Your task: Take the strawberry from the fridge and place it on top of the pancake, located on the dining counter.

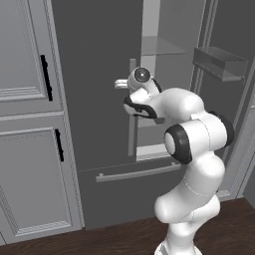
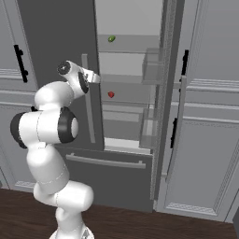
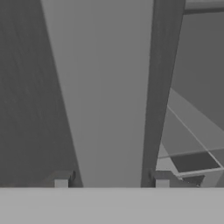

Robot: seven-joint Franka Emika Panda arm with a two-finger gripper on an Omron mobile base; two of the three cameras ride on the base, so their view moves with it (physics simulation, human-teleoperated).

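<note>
The fridge point(image 2: 56, 42) stands with its right door point(image 2: 164, 93) swung open and its left door closed. Inside, the strawberry point(image 2: 111, 94) lies as a tiny red dot on a middle glass shelf. My gripper point(image 2: 95, 78) point(image 1: 119, 83) is at the left door's long silver handle point(image 1: 132, 114). In the hand view the handle point(image 3: 109, 87) runs up between my fingertips point(image 3: 61, 179), which stand close on either side of it; whether they press on it I cannot tell. The pancake and the dining counter are out of view.
A tiny green fruit point(image 2: 111, 38) sits on the shelf above the strawberry. Clear door bins point(image 1: 219, 62) hang on the open door. Panelled grey cabinets point(image 1: 25, 124) flank the fridge, and its bottom drawer point(image 2: 112, 177) is closed.
</note>
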